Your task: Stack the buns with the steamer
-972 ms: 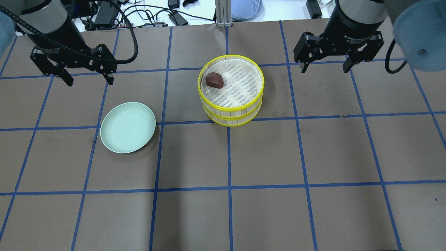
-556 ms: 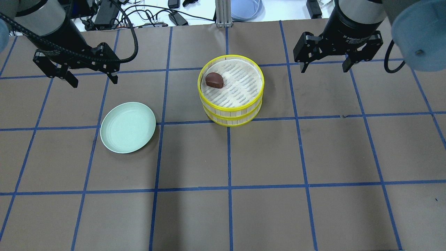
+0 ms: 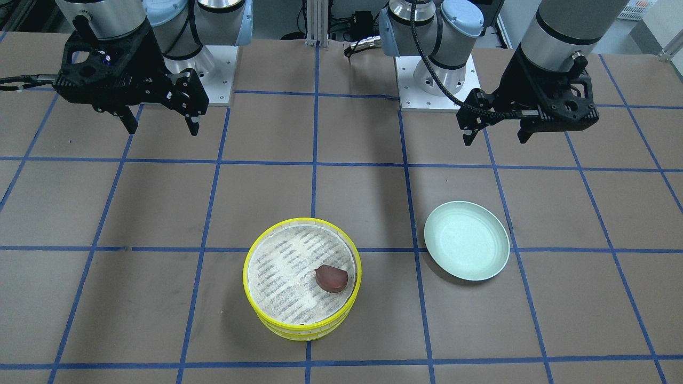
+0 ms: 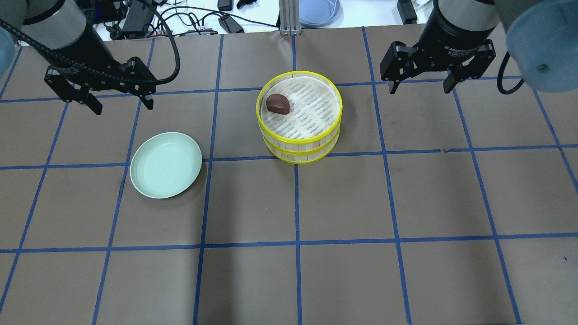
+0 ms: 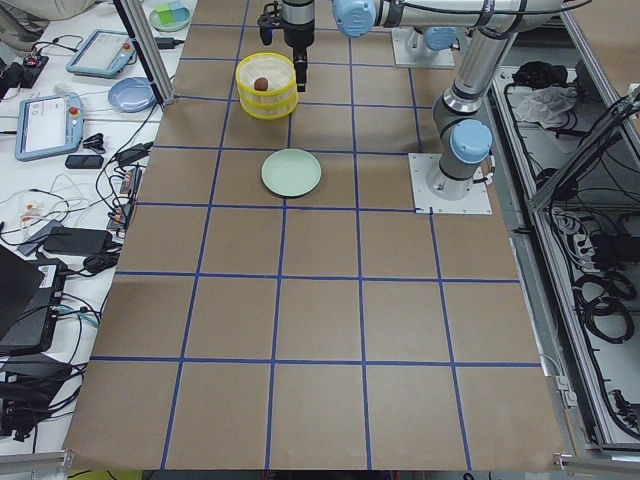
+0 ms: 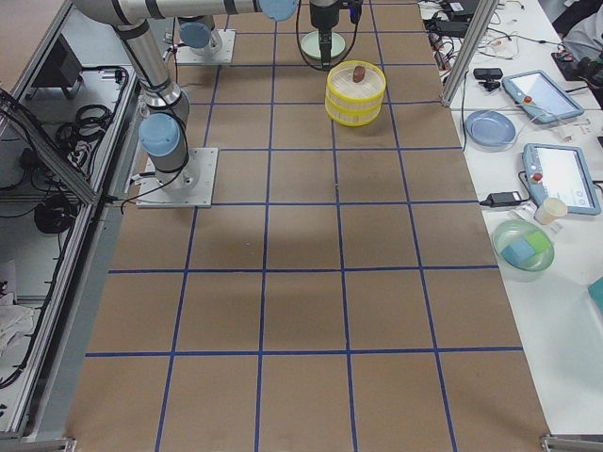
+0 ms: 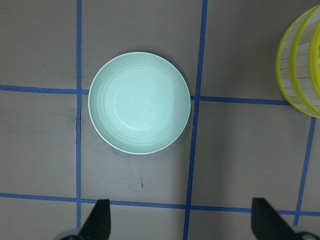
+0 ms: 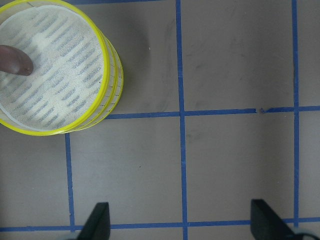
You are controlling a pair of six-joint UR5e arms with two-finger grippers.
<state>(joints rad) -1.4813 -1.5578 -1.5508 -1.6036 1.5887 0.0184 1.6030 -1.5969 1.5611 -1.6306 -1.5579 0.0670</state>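
Two yellow-rimmed steamer tiers (image 4: 299, 146) stand stacked at the table's middle, also in the front view (image 3: 256, 298) and right wrist view (image 8: 112, 75). The dark reddish-brown bun (image 4: 277, 104) lies on the top tier's mesh floor, also in the front view (image 3: 331, 278). The cream-white bun is hidden. My left gripper (image 4: 121, 103) is open and empty, raised at the far left above the plate. My right gripper (image 4: 421, 85) is open and empty, raised to the right of the steamer.
An empty mint-green plate (image 4: 165, 164) sits left of the steamer, also in the left wrist view (image 7: 139, 102). Cables and devices lie beyond the table's far edge (image 4: 180, 18). Blue tape lines grid the brown table.
My left gripper has drifted slightly to the right. The right gripper has barely moved. The steamer, bun and plate have not moved.
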